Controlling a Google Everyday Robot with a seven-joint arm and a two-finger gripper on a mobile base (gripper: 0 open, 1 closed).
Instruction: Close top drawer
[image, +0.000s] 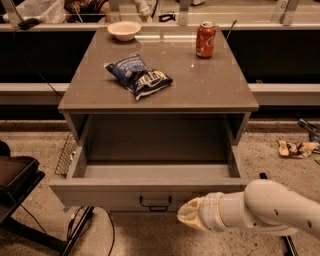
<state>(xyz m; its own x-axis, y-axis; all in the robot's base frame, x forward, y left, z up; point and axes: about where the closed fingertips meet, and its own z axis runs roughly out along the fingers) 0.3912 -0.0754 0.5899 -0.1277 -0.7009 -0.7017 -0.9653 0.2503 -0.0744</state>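
Observation:
The top drawer (125, 195) is pulled far out of the grey cabinet and is empty inside. Its flat front faces me with a small dark bail handle (155, 203) at centre. My white arm comes in from the lower right. My gripper (189, 216) sits just in front of the drawer front, right of and slightly below the handle, close to it. The two lower drawers are hidden below the open one.
On the cabinet top (200, 90) lie a blue chip bag (138, 76), a red soda can (205, 39) and a white bowl (124, 30). A black chair (15, 185) stands at left, cables run on the floor, and wrappers (297, 148) lie at right.

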